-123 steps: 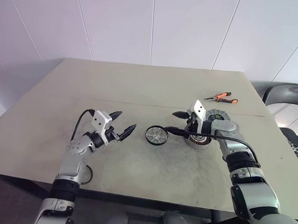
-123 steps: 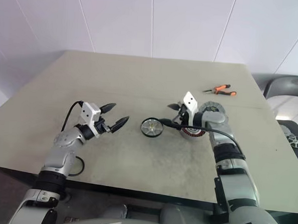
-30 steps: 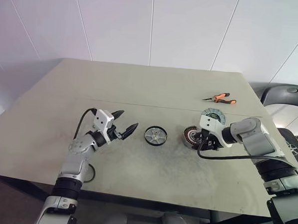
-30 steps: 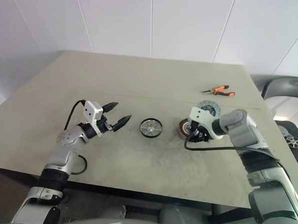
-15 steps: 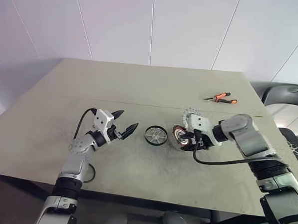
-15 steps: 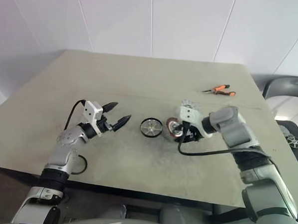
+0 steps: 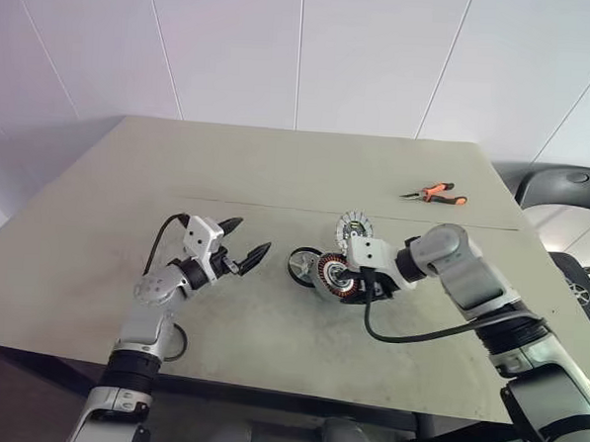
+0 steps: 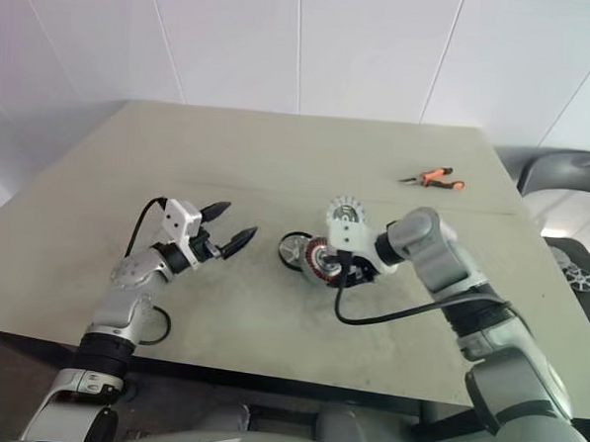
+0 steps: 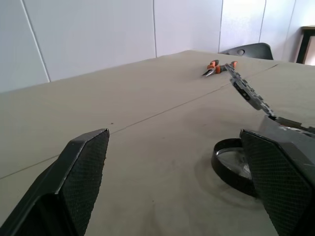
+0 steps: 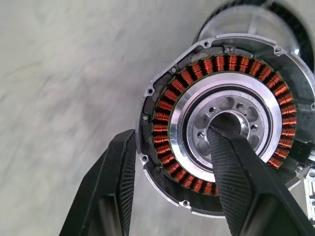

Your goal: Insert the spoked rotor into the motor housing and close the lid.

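Right pincer grips motor housing beside spoked rotor; left pincer idle.

Left pincer (image 7: 242, 249) stands wide and empty, well apart from the spoked rotor (image 7: 302, 262) on the tabletop (image 7: 278, 171). Right pincer (image 10: 172, 162) clamps the motor housing (image 10: 224, 123): its wrist view shows one finger (image 10: 236, 162) in the hub, one outside the rim. The lid (image 7: 354, 225) stands just behind; pliers (image 7: 437, 194) lie far beyond.

Beige table (image 7: 278, 171) against white panelled wall (image 7: 304, 53), dark chair (image 7: 569, 186) at its right side
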`<move>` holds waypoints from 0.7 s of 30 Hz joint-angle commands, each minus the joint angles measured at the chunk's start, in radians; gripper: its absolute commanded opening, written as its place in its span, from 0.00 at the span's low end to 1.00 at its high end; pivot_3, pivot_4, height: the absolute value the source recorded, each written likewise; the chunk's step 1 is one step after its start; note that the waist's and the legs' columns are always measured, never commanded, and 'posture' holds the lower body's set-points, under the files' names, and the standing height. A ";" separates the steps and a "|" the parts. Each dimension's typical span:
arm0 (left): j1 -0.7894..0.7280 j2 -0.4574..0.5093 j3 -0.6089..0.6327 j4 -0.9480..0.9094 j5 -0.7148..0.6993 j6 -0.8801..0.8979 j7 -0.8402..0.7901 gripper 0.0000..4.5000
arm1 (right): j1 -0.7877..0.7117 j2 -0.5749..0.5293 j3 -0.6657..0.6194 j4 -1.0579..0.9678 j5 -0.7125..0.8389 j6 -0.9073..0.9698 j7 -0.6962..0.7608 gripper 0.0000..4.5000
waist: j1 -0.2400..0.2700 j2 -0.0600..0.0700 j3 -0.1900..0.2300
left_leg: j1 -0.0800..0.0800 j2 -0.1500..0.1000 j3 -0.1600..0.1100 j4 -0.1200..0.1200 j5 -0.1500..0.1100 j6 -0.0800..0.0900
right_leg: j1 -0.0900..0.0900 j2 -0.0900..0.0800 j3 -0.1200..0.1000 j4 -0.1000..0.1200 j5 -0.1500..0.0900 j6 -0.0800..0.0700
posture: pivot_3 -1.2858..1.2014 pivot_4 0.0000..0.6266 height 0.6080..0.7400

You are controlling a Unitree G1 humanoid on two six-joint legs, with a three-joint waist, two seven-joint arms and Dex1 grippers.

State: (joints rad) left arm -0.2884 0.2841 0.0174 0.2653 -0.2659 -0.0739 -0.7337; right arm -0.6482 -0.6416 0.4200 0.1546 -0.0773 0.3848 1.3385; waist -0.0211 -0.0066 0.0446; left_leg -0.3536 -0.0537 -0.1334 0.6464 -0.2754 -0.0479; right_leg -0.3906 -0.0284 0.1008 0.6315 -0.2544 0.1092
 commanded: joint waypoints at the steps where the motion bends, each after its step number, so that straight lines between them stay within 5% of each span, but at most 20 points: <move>1: -0.018 0.009 0.012 -0.030 -0.003 -0.017 0.003 1.00 | -0.017 -0.003 -0.004 -0.028 -0.016 0.014 -0.030 0.46 | 0.004 0.000 0.000 | 0.000 0.000 0.000 0.000 0.000 0.000 | 0.000 0.000 0.000 0.000 0.000 0.000 | 0.52 0.00 1.00; 21: -0.032 0.007 0.006 -0.017 -0.002 -0.015 -0.007 1.00 | 0.017 -0.127 -0.014 -0.108 -0.015 0.054 -0.030 0.46 | 0.012 0.000 0.000 | -0.003 -0.001 0.000 -0.001 0.000 0.000 | -0.001 -0.002 -0.001 -0.002 0.000 0.000 | 0.52 0.00 1.00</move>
State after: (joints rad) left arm -0.2918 0.2843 0.0163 0.2657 -0.2657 -0.0739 -0.7383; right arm -0.6259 -0.7514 0.4192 0.1117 -0.1118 0.4360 1.2793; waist -0.0094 -0.0062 0.0449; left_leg -0.3565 -0.0551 -0.1337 0.6454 -0.2754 -0.0479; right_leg -0.3921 -0.0305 0.1000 0.6294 -0.2544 0.1093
